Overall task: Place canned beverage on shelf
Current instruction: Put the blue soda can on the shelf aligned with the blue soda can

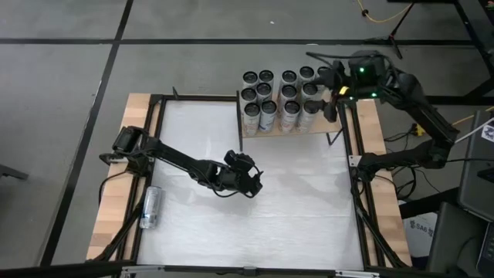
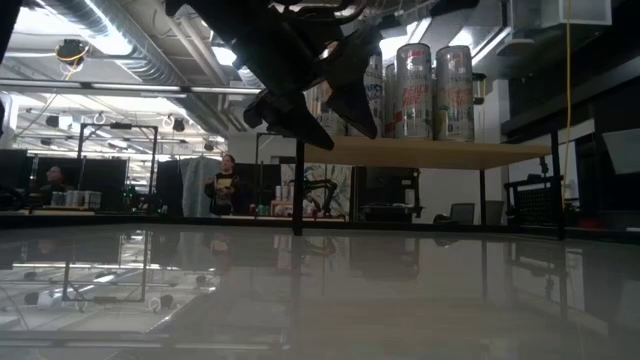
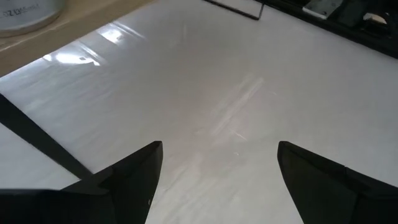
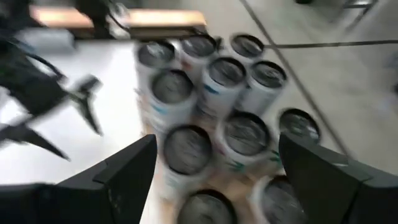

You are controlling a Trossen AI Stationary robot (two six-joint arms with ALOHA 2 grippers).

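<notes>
The shelf (image 1: pixel 330 125), a pale wood board on black posts, stands at the table's far edge and carries several upright cans (image 1: pixel 279 94); the low view shows them on the board (image 2: pixel 432 152). One silver can (image 1: pixel 151 207) lies on its side at the table's left edge. My right gripper (image 4: pixel 214 155) hangs open above the cans at the shelf's right end (image 1: pixel 330 83), with nothing between its fingers. My left gripper (image 3: pixel 219 152) is open and empty over the middle of the white tabletop (image 1: pixel 247 182), slanting down.
Black frame rails (image 1: pixel 351 154) and pale wooden strips (image 1: pixel 116 201) run along the table's left and right edges. Bare white tabletop (image 1: pixel 309 208) lies between the shelf and the near edge. A person (image 2: pixel 226 185) stands in the room beyond the table.
</notes>
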